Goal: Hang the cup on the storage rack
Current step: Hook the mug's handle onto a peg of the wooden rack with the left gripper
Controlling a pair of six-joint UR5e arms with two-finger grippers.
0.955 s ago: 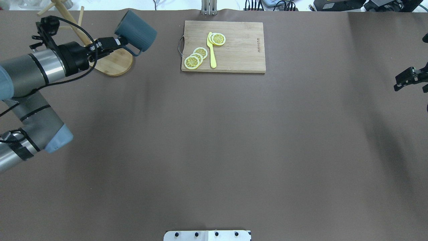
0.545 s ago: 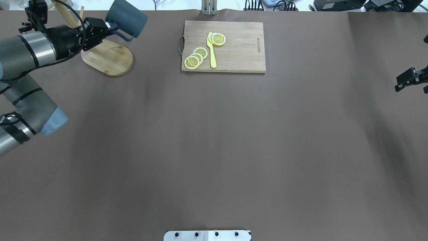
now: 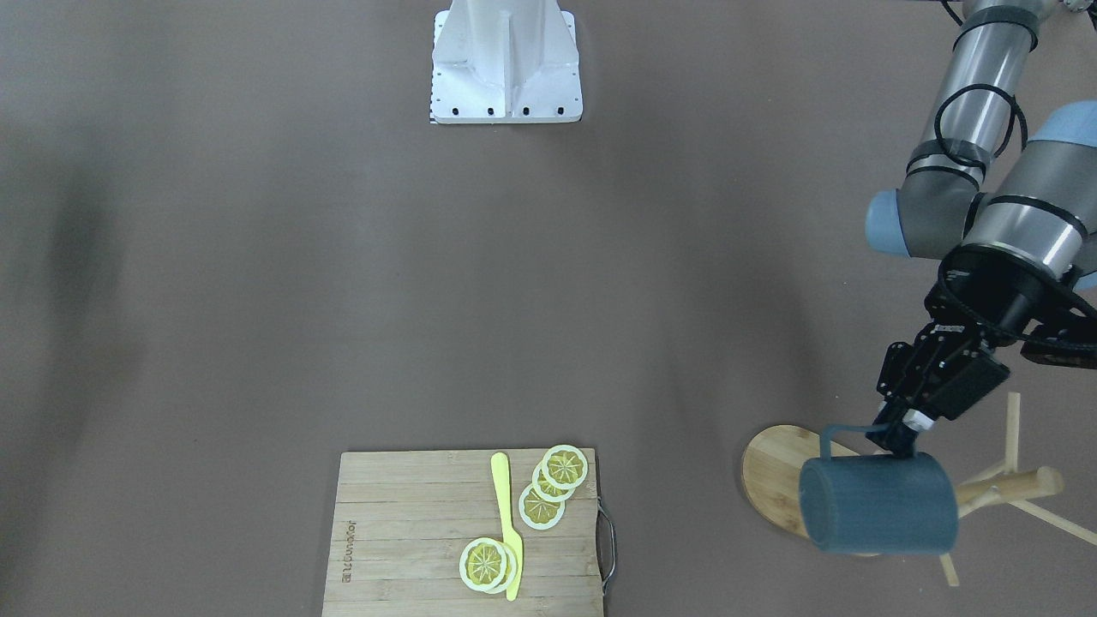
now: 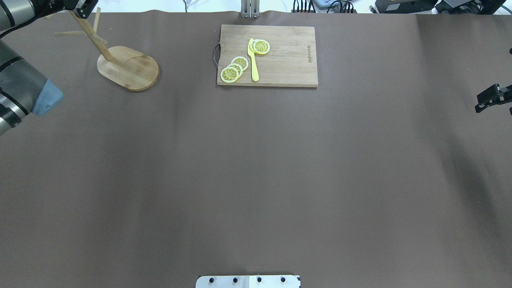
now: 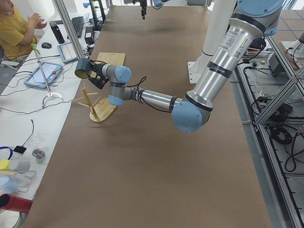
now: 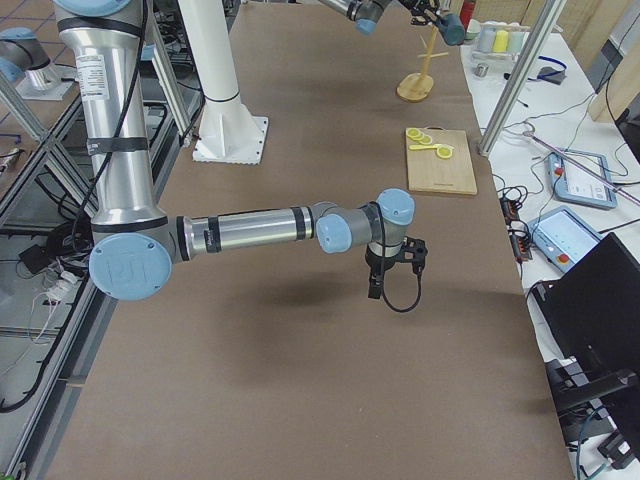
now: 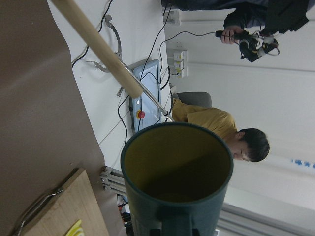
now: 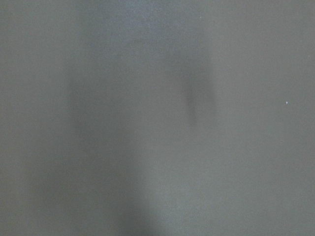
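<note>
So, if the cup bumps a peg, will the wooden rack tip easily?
Possibly: the storage rack has a tall post with thin pegs reaching sideways. Its broad oval base probably steadies it. Being light wood, it may slide instead.

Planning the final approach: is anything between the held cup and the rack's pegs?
Nothing visible does. The left gripper holds the cup by its handle close to the storage rack, with only open air between them.

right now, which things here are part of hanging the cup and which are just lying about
Part of the job: cup, held by left hand; storage rack.
Just lying about: cutting board, lemon slices, yellow knife.
</note>
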